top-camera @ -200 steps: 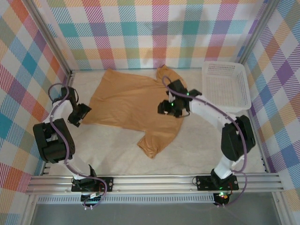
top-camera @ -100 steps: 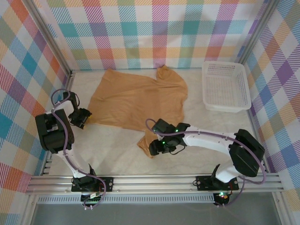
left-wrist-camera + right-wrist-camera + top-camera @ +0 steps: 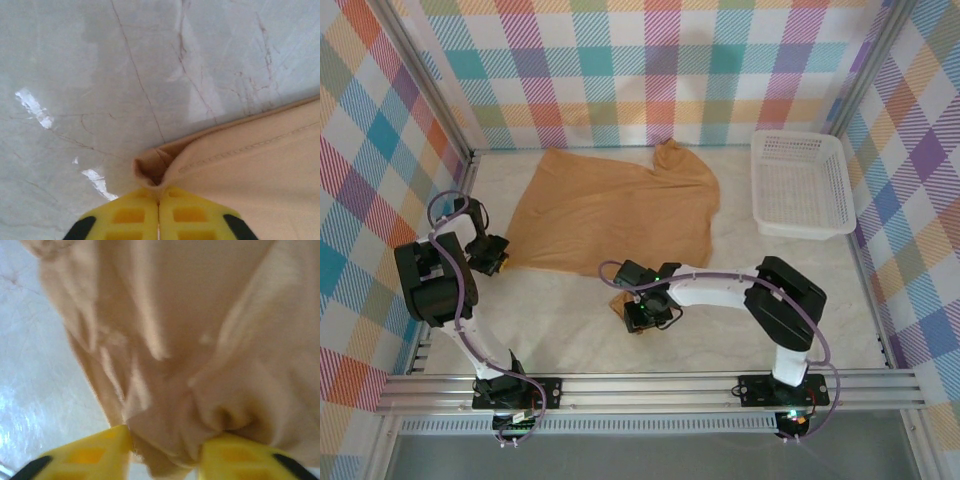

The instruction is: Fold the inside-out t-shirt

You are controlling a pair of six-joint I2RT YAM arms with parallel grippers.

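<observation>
Two pinch points matter here. Nearest us, the right gripper (image 3: 645, 312) straddles the near sleeve of the inside-out t-shirt (image 3: 610, 205). Its fingers (image 3: 100, 450) stand apart with bunched cloth between, and we cannot tell whether it bites yet. Farther left, the left gripper (image 3: 159, 202) is pressed together on the hem corner. We judge both should hold firmly, then lift together, keeping the cloth taut. The shirt lies spread toward the back wall, well apart from the basket (image 3: 800, 185) at far right.
</observation>
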